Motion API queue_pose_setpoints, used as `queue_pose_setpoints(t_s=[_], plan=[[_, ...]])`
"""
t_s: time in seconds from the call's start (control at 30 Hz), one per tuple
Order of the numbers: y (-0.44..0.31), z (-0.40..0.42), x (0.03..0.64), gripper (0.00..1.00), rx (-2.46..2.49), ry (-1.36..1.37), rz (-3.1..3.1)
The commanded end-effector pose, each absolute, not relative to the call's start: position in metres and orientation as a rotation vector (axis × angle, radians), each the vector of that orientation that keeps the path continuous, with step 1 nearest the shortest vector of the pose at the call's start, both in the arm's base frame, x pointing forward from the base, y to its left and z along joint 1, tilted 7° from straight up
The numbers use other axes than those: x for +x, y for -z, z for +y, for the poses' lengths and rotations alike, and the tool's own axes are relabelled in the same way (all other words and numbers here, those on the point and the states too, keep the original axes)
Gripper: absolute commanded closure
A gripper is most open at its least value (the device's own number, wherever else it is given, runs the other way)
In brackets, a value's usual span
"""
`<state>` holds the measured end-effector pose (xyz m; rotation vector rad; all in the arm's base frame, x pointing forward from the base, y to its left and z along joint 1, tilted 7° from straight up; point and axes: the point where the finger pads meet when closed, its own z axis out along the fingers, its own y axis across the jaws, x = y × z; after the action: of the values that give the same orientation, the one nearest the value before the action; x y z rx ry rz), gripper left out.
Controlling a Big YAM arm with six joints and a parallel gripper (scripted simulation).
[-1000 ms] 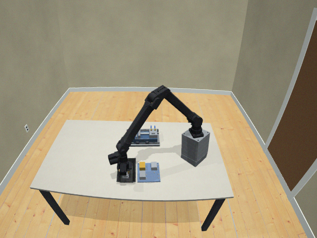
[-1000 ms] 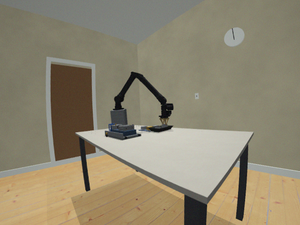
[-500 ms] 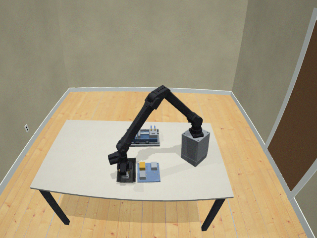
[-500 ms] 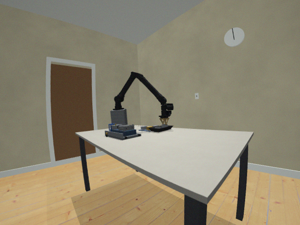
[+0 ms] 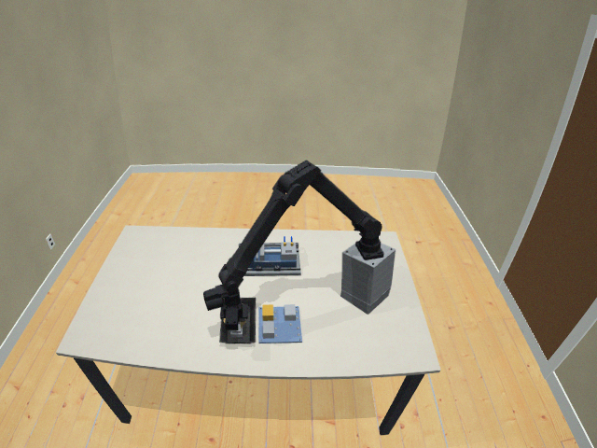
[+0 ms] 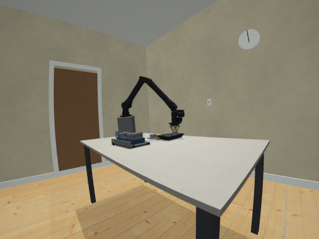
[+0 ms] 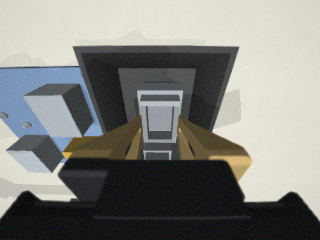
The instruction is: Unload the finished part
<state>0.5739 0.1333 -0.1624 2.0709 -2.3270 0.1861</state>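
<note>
My gripper point(image 5: 236, 329) point(image 6: 174, 131) point(image 7: 159, 119) points straight down into the dark outfeed tray point(image 5: 250, 308) point(image 6: 179, 135) point(image 7: 97, 67) near the table's front edge. Its tan fingers are shut on the finished part point(image 7: 160, 115), a small light-grey block with its rectangular pocket facing up. The part sits low inside the tray, over the grey floor point(image 7: 130, 80). I cannot tell whether it touches the floor. The vise point(image 5: 278, 257) point(image 6: 130, 140) stands farther back on the table with nothing that I can see in its jaws.
A blue plate point(image 5: 289, 333) point(image 7: 20, 82) lies right beside the tray, with a yellow block point(image 5: 267, 312) and two grey blocks point(image 5: 290, 311) point(image 5: 268, 329) point(image 7: 57, 107) point(image 7: 32, 152) on it. The arm's grey pedestal point(image 5: 367, 277) point(image 6: 126, 124) stands to the right.
</note>
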Motion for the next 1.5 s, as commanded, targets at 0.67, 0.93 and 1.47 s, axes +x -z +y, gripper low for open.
queue_pose_setpoints(t_s=[0.67,0.93,1.47], plan=[[0.146,0.135,0.59,1.0,2.102,-0.223,-2.354],[0.148,0.133,0.585,1.0,2.098,-0.216,-2.348],[0.146,0.133,0.585,1.0,2.1,-0.219,-2.35]])
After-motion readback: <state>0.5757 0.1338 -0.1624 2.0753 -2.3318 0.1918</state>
